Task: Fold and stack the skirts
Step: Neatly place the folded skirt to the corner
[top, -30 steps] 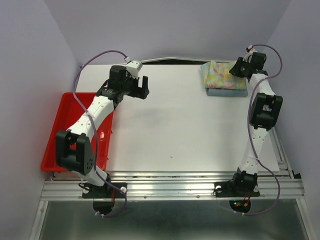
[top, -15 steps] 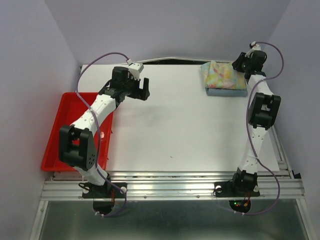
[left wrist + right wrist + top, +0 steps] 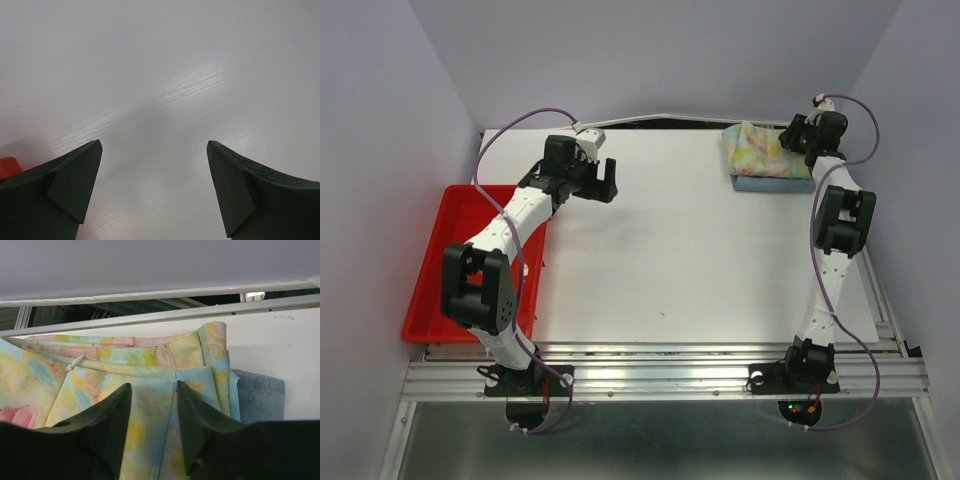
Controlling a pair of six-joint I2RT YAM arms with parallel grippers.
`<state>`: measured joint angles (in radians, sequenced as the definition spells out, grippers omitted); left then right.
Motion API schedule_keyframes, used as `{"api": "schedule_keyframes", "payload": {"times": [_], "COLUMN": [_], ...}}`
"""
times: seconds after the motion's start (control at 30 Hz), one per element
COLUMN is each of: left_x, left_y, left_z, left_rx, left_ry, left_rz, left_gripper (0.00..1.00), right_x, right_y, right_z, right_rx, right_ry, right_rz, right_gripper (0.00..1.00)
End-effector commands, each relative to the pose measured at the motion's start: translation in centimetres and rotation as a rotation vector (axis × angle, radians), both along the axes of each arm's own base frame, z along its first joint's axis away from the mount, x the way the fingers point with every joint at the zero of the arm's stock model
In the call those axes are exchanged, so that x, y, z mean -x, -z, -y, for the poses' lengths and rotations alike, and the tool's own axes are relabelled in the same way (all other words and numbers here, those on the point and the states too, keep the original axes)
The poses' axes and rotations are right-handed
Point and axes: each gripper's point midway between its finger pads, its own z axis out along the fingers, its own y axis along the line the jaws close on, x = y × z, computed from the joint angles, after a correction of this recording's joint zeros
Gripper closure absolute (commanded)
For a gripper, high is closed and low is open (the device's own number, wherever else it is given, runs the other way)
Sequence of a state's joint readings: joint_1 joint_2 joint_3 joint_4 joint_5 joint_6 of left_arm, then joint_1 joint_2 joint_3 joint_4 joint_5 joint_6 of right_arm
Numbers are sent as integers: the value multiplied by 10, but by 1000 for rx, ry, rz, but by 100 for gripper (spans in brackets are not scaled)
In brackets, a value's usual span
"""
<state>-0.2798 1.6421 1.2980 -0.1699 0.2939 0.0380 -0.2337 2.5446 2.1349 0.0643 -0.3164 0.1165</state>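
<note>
floral skirt lies folded on denim skirt, right hand over it.

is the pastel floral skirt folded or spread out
Folded: the pastel floral cloth skirt lies as a compact rectangle atop the blue denim skirt.

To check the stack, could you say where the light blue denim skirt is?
The denim skirt lies far right on the table in the top view, under the pastel floral skirt.

left arm bent forward | left claw spread wide | right arm stretched far forward | right claw narrowly parted
</note>
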Motion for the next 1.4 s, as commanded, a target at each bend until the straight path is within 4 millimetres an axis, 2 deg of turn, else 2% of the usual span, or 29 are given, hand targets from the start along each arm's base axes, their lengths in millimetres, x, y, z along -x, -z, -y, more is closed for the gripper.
{"api": "schedule_keyframes", "payload": {"times": [0.0, 0.03, 0.07, 0.1, 0.17, 0.2, 0.23, 0.27, 0.3, 0.4, 0.43, 0.47, 0.53, 0.57, 0.6, 0.63, 0.73, 0.77, 0.8, 0.83, 0.87, 0.9, 0.93, 0.97, 1.0, 1.03, 1.13, 1.17, 1.37], "left_x": [-4, -5, -7, -9, -11, -14, -15, -15, -16, -14, -13, -12, -10, -7, -5, 1, 12, 21, 26, 33, 38, 46, 53, 58, 65, 69, 81, 85, 88], "left_y": [-29, -32, -35, -38, -49, -54, -65, -70, -76, -93, -98, -101, -104, -104, -104, -104, -98, -91, -87, -91, -85, -70, -70, -64, -48, -45, -28, -19, -18], "left_z": [1, -2, -6, -9, -16, -23, -26, -27, -33, -39, -42, -43, -50, -54, -57, -61, -67, -69, -71, -74, -75, -76, -77, -79, -81, -82, -92, -94, -95], "left_rx": [17, 9, -4, -5, -1, 3, 13, 26, 34, 39, 38, 30, -1, -19, -32, -45, -82, -93, -102, -114, -125, -136, -150, -159, -172, -182, -231, -244, -246], "left_ry": [16, 5, -8, -20, -42, -64, -71, -61, -68, -56, -57, -46, -66, -68, -69, -76, -62, -61, -58, -51, -47, -34, -19, -17, -15, -8, -18, -11, -16], "left_rz": [81, 92, 102, 108, 138, 151, 173, 179, 185, 210, 220, 231, 231, 228, 228, 233, 249, 245, 247, 269, 264, 237, 253, 246, 219, 217, 197, 180, 192], "left_gripper": [2, 2, 2, 2, 2, 2, 2, 2, 1, 1, 2, 2, 2, 2, 2, 2, 2, 2, 2, 2, 2, 1, 2, 1, 1, 1, 1, 2, 1], "right_x": [-9, -6, -2, 1, 11, 20, 28, 35, 48, 74, 91, 100, 121, 142, 154, 177, 214, 236, 254, 276, 289, 302, 318, 328, 347, 355, 378, 381, 387], "right_y": [-57, -62, -88, -100, -115, -149, -151, -164, -197, -216, -234, -240, -235, -240, -234, -221, -198, -160, -162, -128, -117, -105, -106, -96, -77, -62, -48, -47, -47], "right_z": [11, 8, 6, 4, -1, -5, -9, -12, -17, -31, -37, -41, -47, -54, -57, -62, -73, -78, -82, -92, -94, -97, -99, -101, -104, -104, -101, -101, -104], "right_rx": [37, 31, 35, 34, 23, 21, 8, 5, 10, 2, 20, 33, 64, 69, 71, 95, 124, 99, 110, 90, 90, 89, 114, 117, 128, 126, 167, 173, 167], "right_ry": [-14, -25, -28, -29, -39, -43, -54, -61, -69, -111, -136, -150, -183, -205, -220, -242, -278, -294, -303, -335, -343, -350, -362, -370, -381, -384, -370, -368, -371], "right_rz": [142, 145, 180, 193, 202, 242, 237, 250, 289, 272, 266, 261, 204, 165, 127, 59, -24, -120, -124, -214, -239, -267, -258, -274, -307, -344, -374, -372, -365], "right_gripper": [33, 26, 15, 11, 5, 0, 0, 0, 0, 0, 0, 0, 0, 0, 0, 0, 0, 0, 0, 0, 0, 0, 0, 0, 0, 0, 0, 0, 0]}}
